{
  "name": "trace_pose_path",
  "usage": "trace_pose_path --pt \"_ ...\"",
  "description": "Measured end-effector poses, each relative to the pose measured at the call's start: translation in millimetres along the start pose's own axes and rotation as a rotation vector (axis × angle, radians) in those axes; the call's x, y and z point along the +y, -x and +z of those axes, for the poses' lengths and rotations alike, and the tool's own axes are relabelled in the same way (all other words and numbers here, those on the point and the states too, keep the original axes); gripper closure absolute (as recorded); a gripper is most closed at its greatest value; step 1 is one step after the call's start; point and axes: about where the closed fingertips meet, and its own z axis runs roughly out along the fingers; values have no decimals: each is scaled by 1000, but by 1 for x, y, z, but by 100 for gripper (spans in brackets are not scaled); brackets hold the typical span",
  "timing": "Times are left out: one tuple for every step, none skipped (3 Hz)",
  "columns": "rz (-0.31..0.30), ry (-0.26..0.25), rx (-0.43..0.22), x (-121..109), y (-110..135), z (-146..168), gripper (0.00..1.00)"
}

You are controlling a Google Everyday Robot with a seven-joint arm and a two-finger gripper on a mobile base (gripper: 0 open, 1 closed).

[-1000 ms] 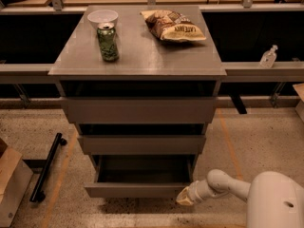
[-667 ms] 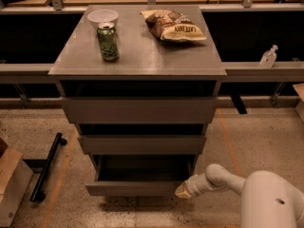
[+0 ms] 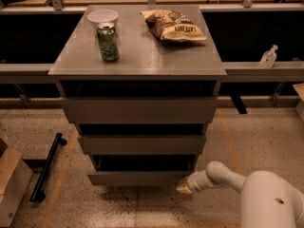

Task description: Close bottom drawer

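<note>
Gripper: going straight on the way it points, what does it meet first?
Probably the bottom drawer: the gripper, low near the floor, points at the right end of its front panel. Depth is unclear; it may be touching.

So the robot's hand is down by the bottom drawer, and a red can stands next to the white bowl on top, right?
Not quite. The camera view shows the can is green, not red. The rest is right: it stands next to the white bowl on top, and the robot's hand is down by the bottom drawer, at its right corner.
</note>
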Motion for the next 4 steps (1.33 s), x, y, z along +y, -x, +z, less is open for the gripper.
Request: trace_pose_path --pt "8 -2 -19 -3 0 4 100" --pt "-21 -2 -67 -14 6 26 100" --pt "-48 -27 -94 -38 9 40 100" --pt "-48 -27 -95 -37 9 40 100"
